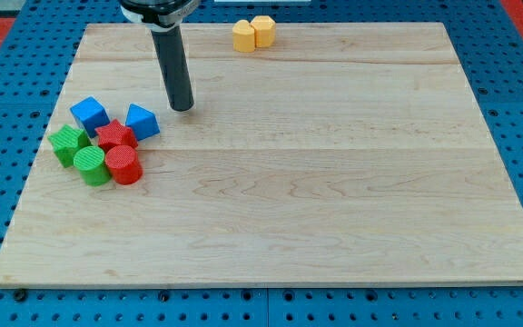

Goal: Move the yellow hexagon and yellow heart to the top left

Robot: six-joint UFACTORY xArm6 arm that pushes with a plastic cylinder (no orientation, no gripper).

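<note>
Two yellow blocks touch each other at the view's top edge of the wooden board (334, 182), a little right of centre: the left one (244, 35) looks like the heart, the right one (263, 30) like the hexagon. My tip (182, 107) rests on the board well to their lower left, just up and right of the blue triangular block (142, 122). The dark rod rises from the tip toward the view's top.
A cluster sits at the board's left: a blue cube (89, 114), a red star-like block (114, 136), a green star-like block (67, 143), a green cylinder (91, 166) and a red cylinder (123, 165). Blue pegboard surrounds the board.
</note>
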